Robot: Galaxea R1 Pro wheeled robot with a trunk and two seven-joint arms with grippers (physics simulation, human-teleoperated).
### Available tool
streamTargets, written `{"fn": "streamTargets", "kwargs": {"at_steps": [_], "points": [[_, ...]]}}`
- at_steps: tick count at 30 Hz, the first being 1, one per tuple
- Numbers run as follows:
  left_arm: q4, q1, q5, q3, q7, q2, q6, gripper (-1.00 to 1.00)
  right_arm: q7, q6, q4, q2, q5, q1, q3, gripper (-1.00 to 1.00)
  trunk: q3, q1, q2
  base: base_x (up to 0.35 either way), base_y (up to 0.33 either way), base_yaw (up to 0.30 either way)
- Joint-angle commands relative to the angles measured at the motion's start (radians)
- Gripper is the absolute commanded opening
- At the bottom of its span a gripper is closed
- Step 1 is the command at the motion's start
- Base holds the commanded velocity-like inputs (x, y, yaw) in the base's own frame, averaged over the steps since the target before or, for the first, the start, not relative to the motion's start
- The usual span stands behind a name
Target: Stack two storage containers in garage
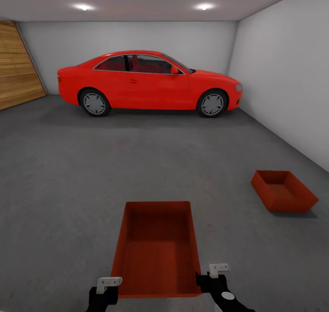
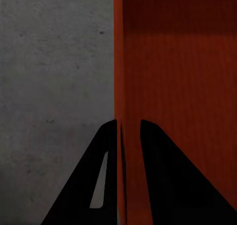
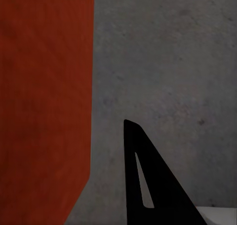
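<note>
1. Storage bin (image 1: pixel 156 252), orange-red and open-topped, sits held at the bottom centre of the head view, its ribbed bottom facing up to the camera, above the dark grey concrete floor (image 1: pixel 64 188) of the garage.
2. Left gripper (image 2: pixel 129 136) clamps the bin's near left wall, one dark finger on each side of the thin panel.
3. Right gripper (image 1: pixel 211 280) sits at the bin's near right corner; one dark finger (image 3: pixel 148 185) shows beside the orange wall, apart from it, and whether it grips cannot be told.
4. Second bin (image 1: pixel 283 191), a matching orange-red one, rests on the floor ahead and to the right, well apart from the first, near the pale grey side wall (image 1: pixel 288 65).
5. Red coupe (image 1: pixel 148 83) stands parked side-on along the far wall, under two round ceiling lights (image 1: pixel 83 6); a wood-plank door (image 1: pixel 18 67) angles in at far left.
</note>
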Motion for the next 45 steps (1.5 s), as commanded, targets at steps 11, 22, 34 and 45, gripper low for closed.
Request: {"fn": "streamTargets", "kwargs": {"at_steps": [11,22,34,45], "points": [[0.000,-0.001,0.012,0.015,0.009,0.001,-0.002,-1.00,-0.012,-0.004,0.000,-0.015,0.000,-0.001,-0.007,-1.00,-0.001,0.000,0.000,0.103,0.000,0.000],[0.000,-0.001,0.012,0.015,0.009,0.001,-0.002,-1.00,-0.012,-0.004,0.000,-0.015,0.000,-0.001,-0.007,-1.00,-0.001,0.000,0.000,0.151,0.000,0.000],[0.000,-0.001,0.012,0.015,0.009,0.001,-0.002,-1.00,-0.012,-0.004,0.000,-0.015,0.000,-0.001,-0.007,-1.00,-0.001,0.000,0.000,0.100,0.000,0.000],[0.000,-0.001,0.012,0.015,0.009,0.001,-0.002,-1.00,-0.012,-0.004,0.000,-0.015,0.000,-0.001,-0.007,-1.00,-0.001,0.000,0.000,0.215,0.000,0.000]]}}
